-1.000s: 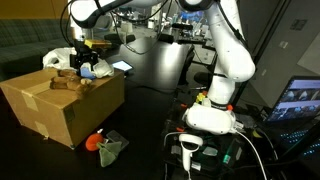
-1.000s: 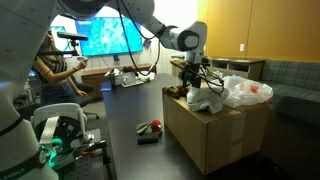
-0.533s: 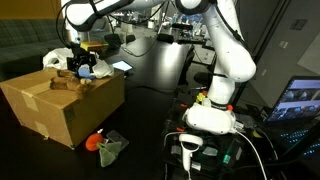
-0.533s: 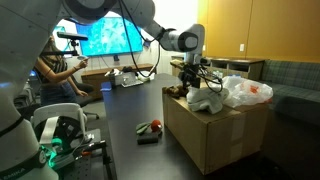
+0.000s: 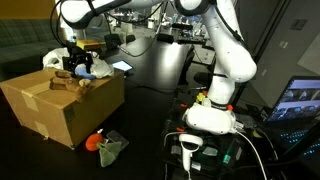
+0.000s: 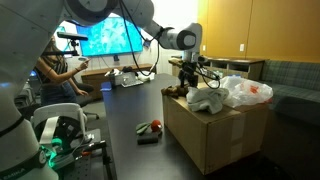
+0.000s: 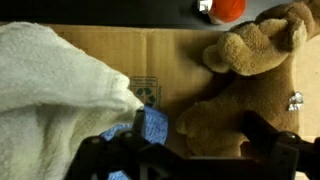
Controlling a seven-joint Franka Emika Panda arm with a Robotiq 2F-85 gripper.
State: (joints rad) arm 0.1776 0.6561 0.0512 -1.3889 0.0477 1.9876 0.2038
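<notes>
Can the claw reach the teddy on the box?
Probably yes: the open claw hangs just above the teddy, which lies uncovered on the box, with the towel off to one side.

teddy bear (image 7: pixel 250 85): brown, plush, lying on box top (image 7: pixel 150 55) | blue cloth (image 7: pixel 150 128): crumpled, just beside it

The box (image 7: pixel 150 50) is matt brown cardboard. The teddy bear (image 7: pixel 245 85) is fuzzy brown plush, the towel (image 7: pixel 50 95) is nubbly white cloth, and the blue rag (image 7: pixel 152 125) is soft cloth. The bag (image 6: pixel 248 92) is crinkled, shiny plastic.
</notes>
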